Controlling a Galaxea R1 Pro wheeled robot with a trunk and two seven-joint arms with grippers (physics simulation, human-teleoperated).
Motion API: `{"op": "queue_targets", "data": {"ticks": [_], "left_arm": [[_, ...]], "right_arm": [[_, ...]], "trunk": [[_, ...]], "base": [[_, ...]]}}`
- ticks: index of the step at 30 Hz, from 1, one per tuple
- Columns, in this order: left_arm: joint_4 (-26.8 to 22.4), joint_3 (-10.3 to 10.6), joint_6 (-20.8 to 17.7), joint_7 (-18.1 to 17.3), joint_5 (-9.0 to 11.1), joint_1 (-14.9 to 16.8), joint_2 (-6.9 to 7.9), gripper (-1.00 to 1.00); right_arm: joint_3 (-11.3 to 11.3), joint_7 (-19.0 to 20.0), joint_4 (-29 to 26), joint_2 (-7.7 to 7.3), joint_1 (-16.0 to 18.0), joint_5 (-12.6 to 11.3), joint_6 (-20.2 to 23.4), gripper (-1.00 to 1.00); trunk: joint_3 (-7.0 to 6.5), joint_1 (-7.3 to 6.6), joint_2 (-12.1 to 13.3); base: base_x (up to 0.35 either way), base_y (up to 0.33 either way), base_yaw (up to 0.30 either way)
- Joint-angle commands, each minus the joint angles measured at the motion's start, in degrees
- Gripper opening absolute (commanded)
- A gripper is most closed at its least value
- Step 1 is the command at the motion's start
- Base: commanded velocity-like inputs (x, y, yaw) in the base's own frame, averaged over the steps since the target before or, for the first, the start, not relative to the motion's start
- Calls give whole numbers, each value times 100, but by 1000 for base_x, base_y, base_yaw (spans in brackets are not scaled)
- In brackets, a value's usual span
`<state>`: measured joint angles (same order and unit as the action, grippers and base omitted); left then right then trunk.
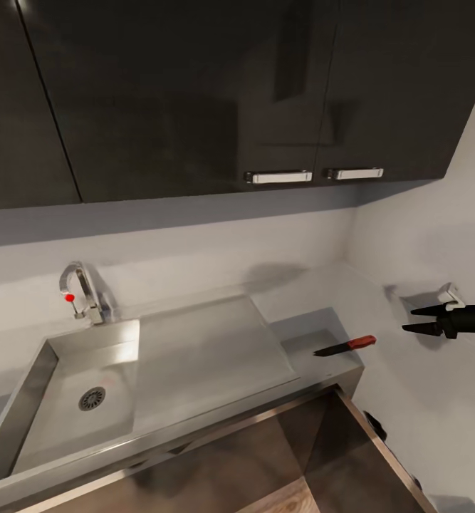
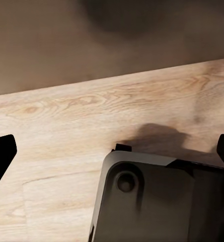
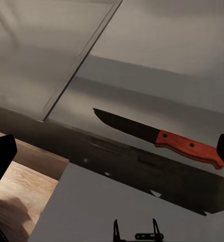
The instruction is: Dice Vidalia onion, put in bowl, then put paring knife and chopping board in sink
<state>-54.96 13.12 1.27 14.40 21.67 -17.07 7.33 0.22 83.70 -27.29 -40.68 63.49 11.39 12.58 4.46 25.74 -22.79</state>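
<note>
Knife (image 1: pixel 345 345): on the countertop (image 1: pixel 315 356), right of the sink (image 1: pixel 73 385).
Your right gripper (image 1: pixel 415 319): fingers spread, empty, right of knife.
Your left gripper (image 2: pixel 112 156): fingers spread, over wood floor (image 2: pixel 91 116).

Dim, soft render: faint sheen on the countertop (image 1: pixel 216 342), blurred shadows, dark cabinets (image 1: pixel 194 92).

Dark glossy upper cabinets (image 1: pixel 194 92) with two pale bar handles (image 1: pixel 278 177) hang on a light grey wall (image 1: pixel 194 242) that meets a second wall (image 1: pixel 422 235) at a corner. Below, a steel sink unit (image 1: pixel 73 385) carries a chrome tap (image 1: pixel 80 288), round drain (image 1: pixel 92 398) and flat draining surface (image 1: pixel 209 349). Flooring is light wood-grain plank (image 2: pixel 91 121).
</note>
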Motion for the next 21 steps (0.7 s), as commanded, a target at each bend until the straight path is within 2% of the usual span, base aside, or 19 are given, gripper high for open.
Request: {"op": "queue_targets", "data": {"ticks": [1, 13, 21], "left_arm": [[-8, 30, 13, 45, 58, 2, 7, 100], [-6, 24, 13, 45, 57, 2, 5, 100], [11, 24, 13, 45, 65, 2, 5, 100]], "right_arm": [[3, 24, -5, 1, 6, 19, 60, 100], [14, 17, 62, 18, 11, 21, 35, 100], [14, -2, 88, 168, 7, 21, 36, 100]], "trunk": [[12, 4, -13], [12, 4, -13], [12, 4, -13]], "base": [[7, -13, 0], [1, -2, 0], [0, 0, 0]]}}
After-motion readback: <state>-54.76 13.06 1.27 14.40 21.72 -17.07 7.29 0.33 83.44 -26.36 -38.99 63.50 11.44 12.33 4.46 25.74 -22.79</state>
